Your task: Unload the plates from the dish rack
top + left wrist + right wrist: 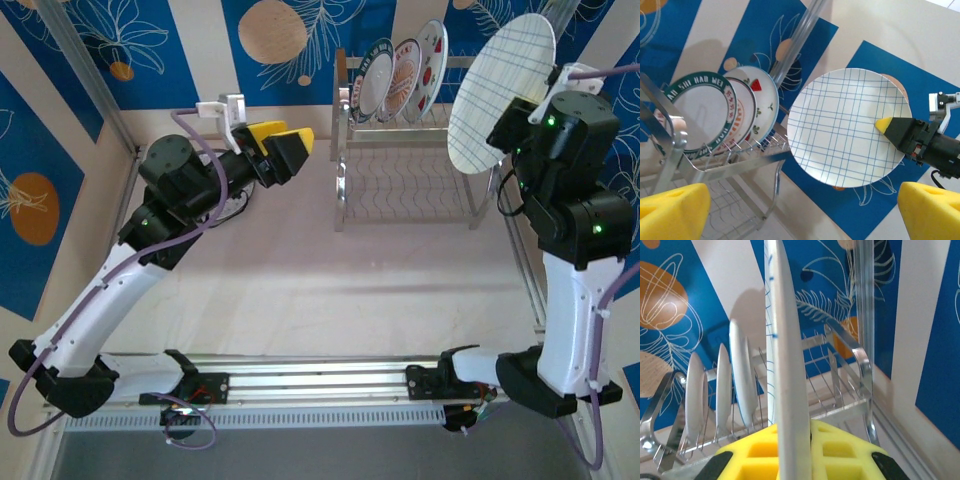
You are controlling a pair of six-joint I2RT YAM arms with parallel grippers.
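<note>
Blue-patterned walls behind – right gripper (792, 447) clamps the upright grid-lined plate (500, 95) at the dish rack's (410, 140) right end; left gripper (290, 150), jaws apart, hangs well left.

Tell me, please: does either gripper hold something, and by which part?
The right gripper holds the grid-lined plate, clamped at its rim. The left gripper is open and holds nothing.

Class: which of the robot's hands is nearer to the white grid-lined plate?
Right. The right hand grips the grid-lined plate by its rim, at the right end of the dish rack; the left hand hangs open, left of the rack, apart from the plate.
</note>
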